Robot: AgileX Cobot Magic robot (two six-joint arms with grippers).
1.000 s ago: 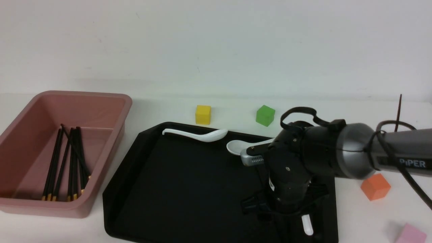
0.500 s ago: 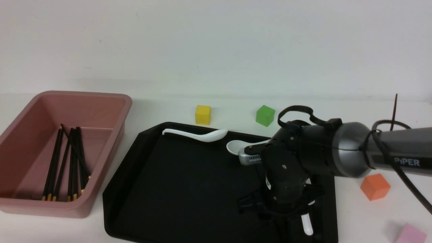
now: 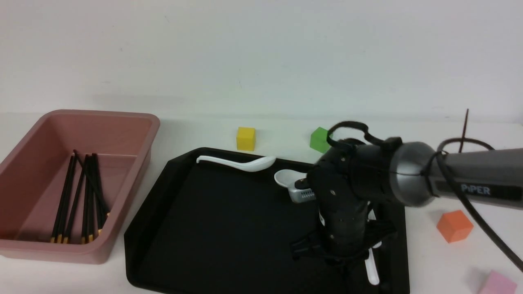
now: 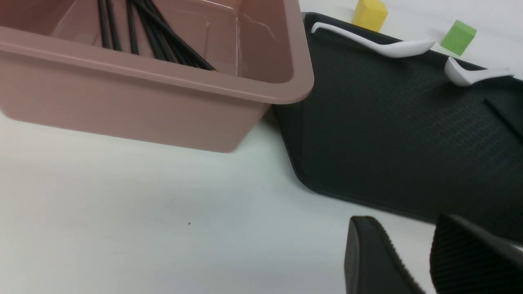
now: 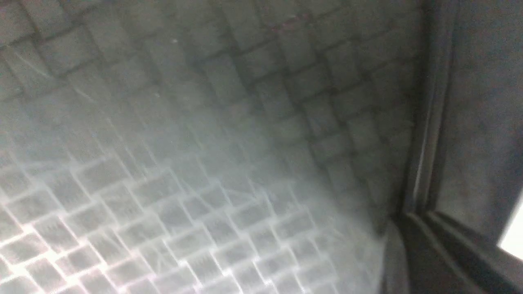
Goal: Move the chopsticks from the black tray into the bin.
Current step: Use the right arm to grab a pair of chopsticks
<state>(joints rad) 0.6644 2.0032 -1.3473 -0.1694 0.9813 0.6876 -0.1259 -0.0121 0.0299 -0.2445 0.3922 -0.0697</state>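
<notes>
Several black chopsticks (image 3: 79,196) with yellow tips lie together inside the pink bin (image 3: 135,122) at the left, and in the left wrist view the chopsticks (image 4: 155,24) show over the bin's rim (image 4: 163,73). My right gripper (image 3: 346,265) points straight down at the front right of the black tray (image 3: 224,228), its fingers dark against the dark floor. The right wrist view is filled by the tray's textured floor (image 5: 204,122), seen very close. What lies under that gripper is hidden. My left gripper (image 4: 406,222) hangs open and empty over the table near the tray's corner (image 4: 388,143).
Two white spoons (image 3: 237,163) (image 3: 290,177) rest along the tray's far rim and a third spoon (image 3: 371,269) lies beside the right gripper. On the table stand a yellow cube (image 3: 246,138), a green cube (image 3: 318,139), an orange cube (image 3: 454,225) and a pink cube (image 3: 496,283).
My right arm's wrist and forearm have shifted a little to the left, while the gripper stays low over the same front right spot of the tray. The gripper's fingers have closed, and nothing else has moved.
</notes>
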